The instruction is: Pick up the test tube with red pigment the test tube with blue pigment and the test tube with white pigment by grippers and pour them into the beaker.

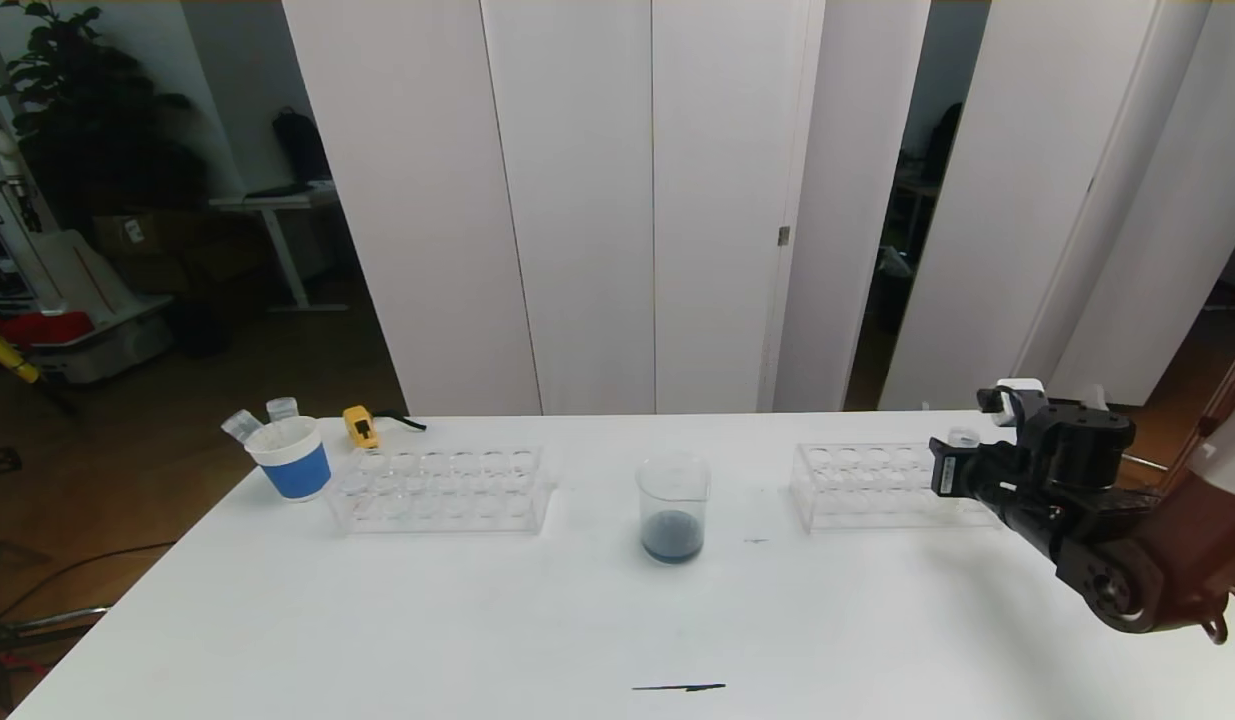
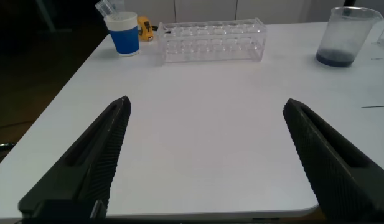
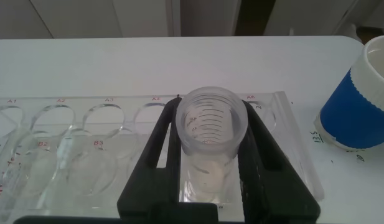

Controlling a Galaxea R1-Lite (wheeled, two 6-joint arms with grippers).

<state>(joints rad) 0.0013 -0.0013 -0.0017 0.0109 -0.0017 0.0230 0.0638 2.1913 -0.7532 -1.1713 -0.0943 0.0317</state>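
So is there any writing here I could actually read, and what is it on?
"A1", "A2", "A3", "A4", "B2", "B3": small red hole labels on the clear tube rack under the right gripper, which is shut on a clear test tube.
Some other red marks on that rack: too blurred to read.
Small dark marks beside the blue-banded paper cup: unreadable.
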